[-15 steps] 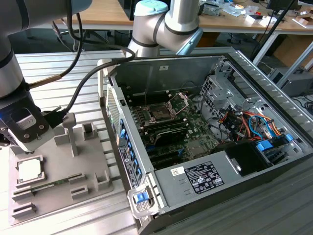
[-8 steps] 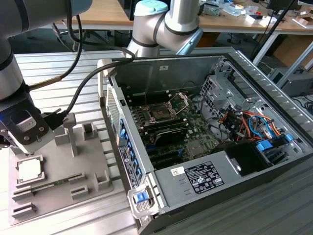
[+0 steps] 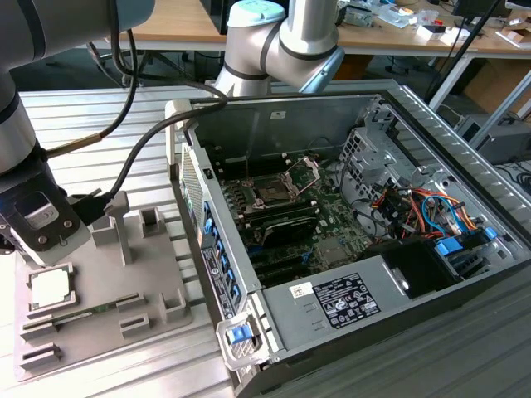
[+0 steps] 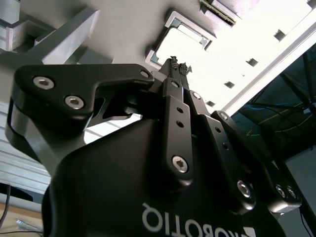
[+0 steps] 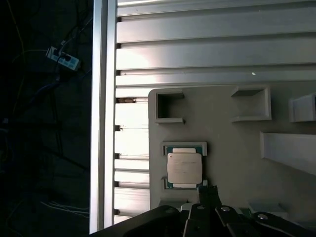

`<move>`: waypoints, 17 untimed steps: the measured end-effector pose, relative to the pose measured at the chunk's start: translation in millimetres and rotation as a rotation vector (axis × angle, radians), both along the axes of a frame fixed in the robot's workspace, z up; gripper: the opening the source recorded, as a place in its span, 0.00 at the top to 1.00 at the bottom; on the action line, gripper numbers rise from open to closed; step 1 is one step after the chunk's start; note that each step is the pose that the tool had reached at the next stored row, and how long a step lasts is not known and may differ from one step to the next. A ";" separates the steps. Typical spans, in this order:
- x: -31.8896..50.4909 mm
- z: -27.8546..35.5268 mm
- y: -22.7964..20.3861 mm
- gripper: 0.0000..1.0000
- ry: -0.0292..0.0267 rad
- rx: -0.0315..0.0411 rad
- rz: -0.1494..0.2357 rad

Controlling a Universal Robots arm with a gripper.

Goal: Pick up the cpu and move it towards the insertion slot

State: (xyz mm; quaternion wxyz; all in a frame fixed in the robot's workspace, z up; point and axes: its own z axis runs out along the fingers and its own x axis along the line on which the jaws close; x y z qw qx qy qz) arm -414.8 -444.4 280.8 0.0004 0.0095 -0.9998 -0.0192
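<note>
jaws pressed together on nothing, gripper [image 5: 210, 189] hovers just beside the cpu [image 5: 184, 167] seated in its tray [image 5: 232, 148], insertion slot [image 3: 274, 192] far off toward the exterior view's right.

The arm [image 3: 286, 37] holds its hand [image 4: 178, 65] pointing downward, black fingers [image 4: 174, 106] drawn together at the tips.

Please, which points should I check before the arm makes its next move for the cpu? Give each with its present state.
1. The cpu lies flat in the recess of the grey tray: ok.
2. The gripper is centred over the cpu: not ok, its tips appear off to one side.
3. Jaws open for a grasp: not ok, they look shut.
4. The bracket of the insertion slot is lifted: ok.
5. Slot free inside: cannot tell.
</note>
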 end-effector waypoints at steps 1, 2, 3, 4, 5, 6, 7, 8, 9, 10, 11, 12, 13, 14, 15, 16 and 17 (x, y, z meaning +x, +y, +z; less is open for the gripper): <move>-0.5 -0.1 -0.1 0.89 0.0001 0.0000 0.000; -0.9 -0.2 -0.2 0.89 0.0001 0.0000 0.000; -1.2 -0.4 -0.2 0.89 -0.0002 0.0001 0.000; -1.5 -0.6 -0.3 0.89 -0.0002 0.0001 0.000; -1.8 -0.7 -0.3 0.89 -0.0001 0.0000 0.000; -2.1 -0.9 -0.4 0.89 -0.0001 0.0001 0.000; -2.4 -1.1 -0.4 0.89 0.0000 0.0001 0.000; -2.6 -1.2 -0.4 0.89 0.0000 0.0001 0.000; -2.9 -1.5 -0.5 0.89 0.0000 0.0000 0.000; -3.2 -1.7 -0.5 0.89 0.0000 0.0000 0.000; -3.7 -2.2 -0.6 0.89 0.0000 0.0000 0.000; -3.9 -2.4 -0.7 0.89 0.0000 0.0000 0.000; -4.0 -2.6 -0.7 0.89 0.0000 0.0001 0.000; -4.3 -3.0 -0.7 0.89 0.0000 0.0000 0.000; -4.5 -3.4 -0.7 0.89 0.0001 -0.0001 0.000; -4.7 -3.8 -0.8 0.89 0.0001 -0.0001 0.000; -4.8 -4.0 -0.8 0.89 0.0001 0.0000 0.000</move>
